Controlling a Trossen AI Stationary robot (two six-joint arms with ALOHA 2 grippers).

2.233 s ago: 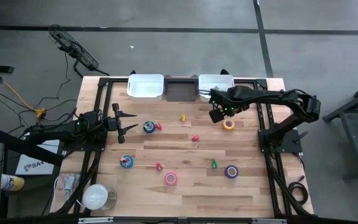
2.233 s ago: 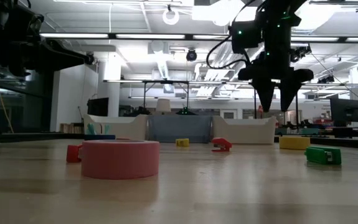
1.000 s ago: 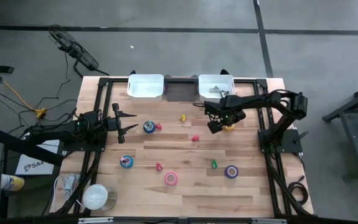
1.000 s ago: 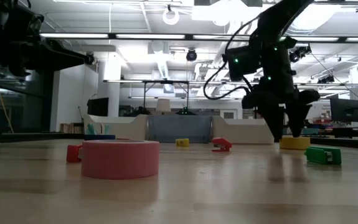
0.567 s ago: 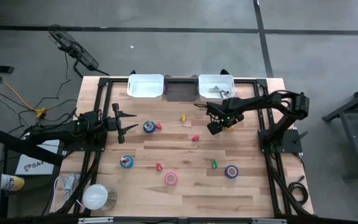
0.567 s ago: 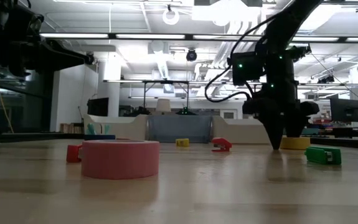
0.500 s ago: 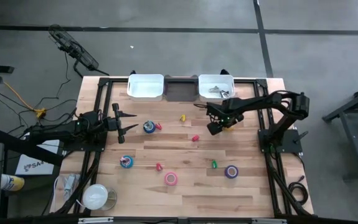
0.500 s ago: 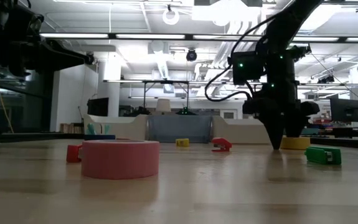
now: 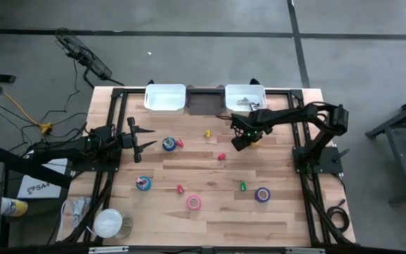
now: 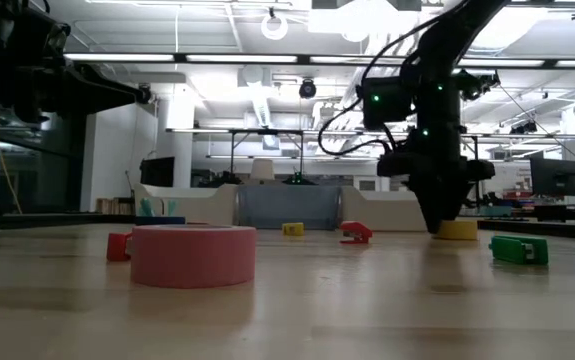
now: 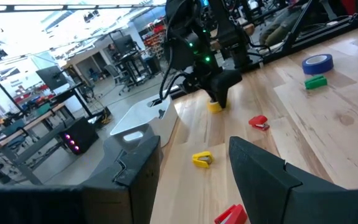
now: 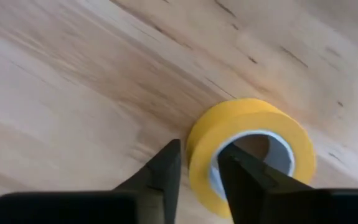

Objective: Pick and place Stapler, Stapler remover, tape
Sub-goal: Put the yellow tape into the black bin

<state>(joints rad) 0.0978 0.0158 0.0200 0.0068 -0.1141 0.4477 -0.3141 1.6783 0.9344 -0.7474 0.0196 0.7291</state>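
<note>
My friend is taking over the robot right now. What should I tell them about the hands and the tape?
Right gripper: closing on the wall of the yellow tape roll, which sits on the table near the right white bin.
Left gripper: open, waiting at the table's left side.
Blue roll, teal roll, pink roll and purple roll lie loose on the table.
Under way: grip on yellow roll.
Left: lift it, bin it, then the rest.

arms: dark, jointed – black cables looped | right arm (image 10: 422, 95): small green lights | fingers (image 11: 263, 177): black, wedge-shaped, matte
</note>
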